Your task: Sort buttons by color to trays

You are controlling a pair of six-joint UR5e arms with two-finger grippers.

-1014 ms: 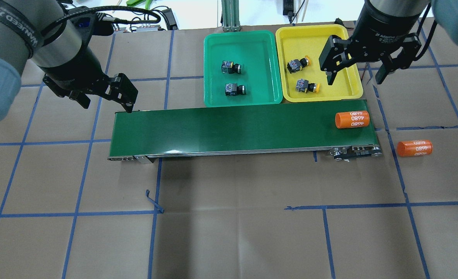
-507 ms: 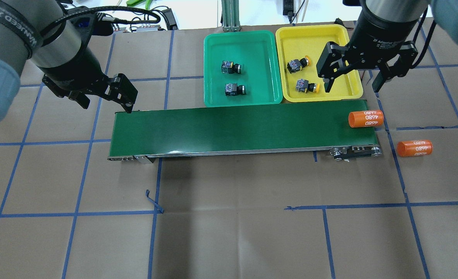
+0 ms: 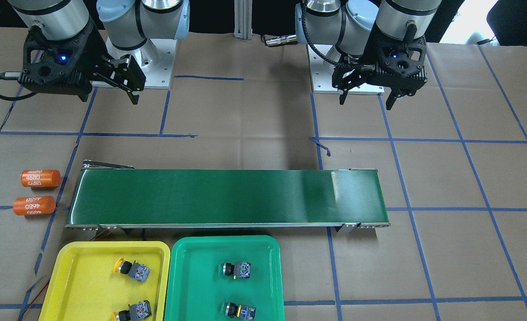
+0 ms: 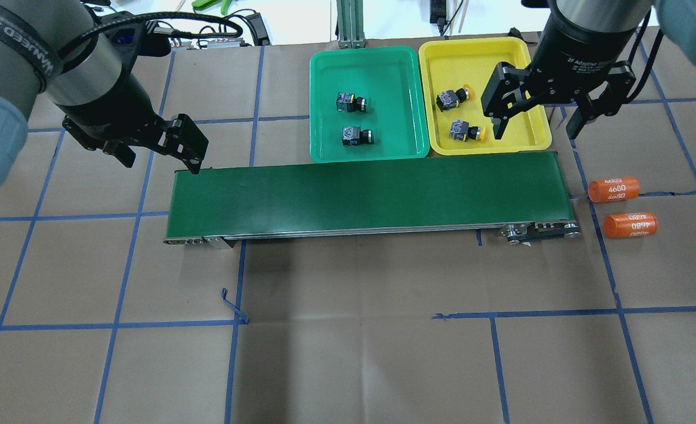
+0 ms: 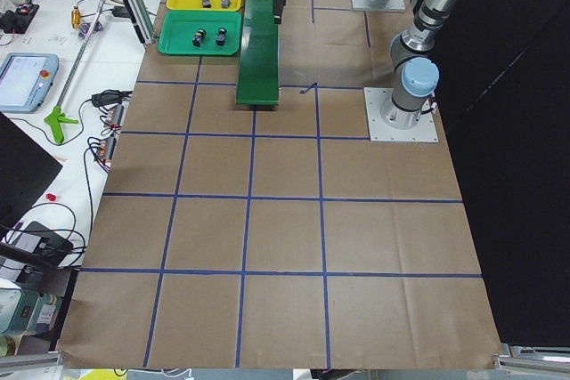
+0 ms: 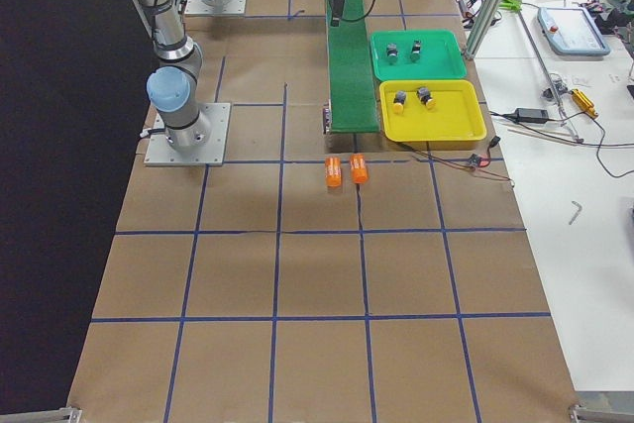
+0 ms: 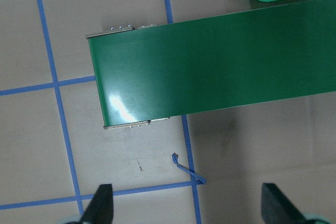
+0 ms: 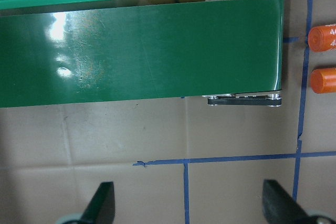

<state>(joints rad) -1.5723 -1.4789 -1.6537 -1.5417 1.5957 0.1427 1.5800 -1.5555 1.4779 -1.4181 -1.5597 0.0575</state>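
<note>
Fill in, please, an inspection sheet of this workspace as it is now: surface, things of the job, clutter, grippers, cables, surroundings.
Surface: table covered in brown paper with a blue tape grid; the conveyor belt carries nothing.
Job's things: green tray holds two dark-capped buttons; yellow tray holds two yellow-capped buttons. No button outside a tray.
Clutter: two orange cylinders on the paper past the belt's end.
Grippers: left gripper open, empty; right gripper open, empty.
Cables: black cable looped by the left arm's wrist.
Surroundings: white bench with wires and tools; aluminium post behind the trays.
</note>
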